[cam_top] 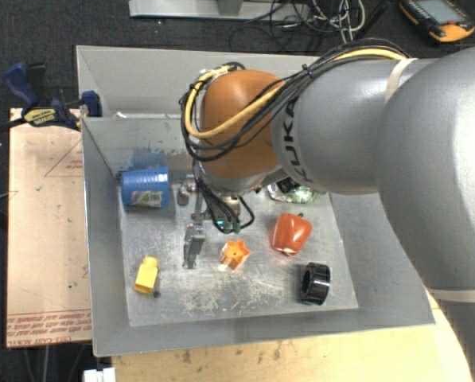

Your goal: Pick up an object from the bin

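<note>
Fingers (pixel 193 249) seen pressed together, nothing pinched, low over grey metal bin (pixel 245 297) floor; small orange plastic toy piece (pixel 235 254) located just beside, toward view's right

Bare bin floor (pixel 221 299) along front wall, yellow block (pixel 146 275) left, black cylinder (pixel 314 283) right, small orange piece (pixel 235 254) between

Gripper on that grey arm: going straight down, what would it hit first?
Likely the gripper meets bare floor of the grey metal bin, left of the small orange star-shaped piece; depth is unclear.
</note>
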`<state>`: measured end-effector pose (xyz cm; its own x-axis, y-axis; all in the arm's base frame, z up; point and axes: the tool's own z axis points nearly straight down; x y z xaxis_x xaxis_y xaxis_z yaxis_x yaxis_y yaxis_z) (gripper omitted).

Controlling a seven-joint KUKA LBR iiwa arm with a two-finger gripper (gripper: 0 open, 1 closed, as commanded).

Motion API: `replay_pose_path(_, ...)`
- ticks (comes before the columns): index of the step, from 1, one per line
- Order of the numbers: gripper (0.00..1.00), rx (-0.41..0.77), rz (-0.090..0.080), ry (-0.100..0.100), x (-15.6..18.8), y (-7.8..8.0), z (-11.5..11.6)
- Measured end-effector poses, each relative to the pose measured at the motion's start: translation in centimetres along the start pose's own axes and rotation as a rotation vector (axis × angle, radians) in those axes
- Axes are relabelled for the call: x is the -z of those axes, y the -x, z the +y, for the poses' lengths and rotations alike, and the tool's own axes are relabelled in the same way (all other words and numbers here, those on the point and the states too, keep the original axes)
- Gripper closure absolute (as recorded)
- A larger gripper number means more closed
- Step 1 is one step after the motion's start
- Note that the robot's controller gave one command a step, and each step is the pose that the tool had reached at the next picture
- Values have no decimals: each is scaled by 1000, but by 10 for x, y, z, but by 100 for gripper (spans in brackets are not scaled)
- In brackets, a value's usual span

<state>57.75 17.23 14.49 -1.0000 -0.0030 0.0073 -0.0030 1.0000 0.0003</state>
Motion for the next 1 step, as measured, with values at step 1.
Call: replay_pose_path(1, 0, -3, -8, 1, 4, 2, -1)
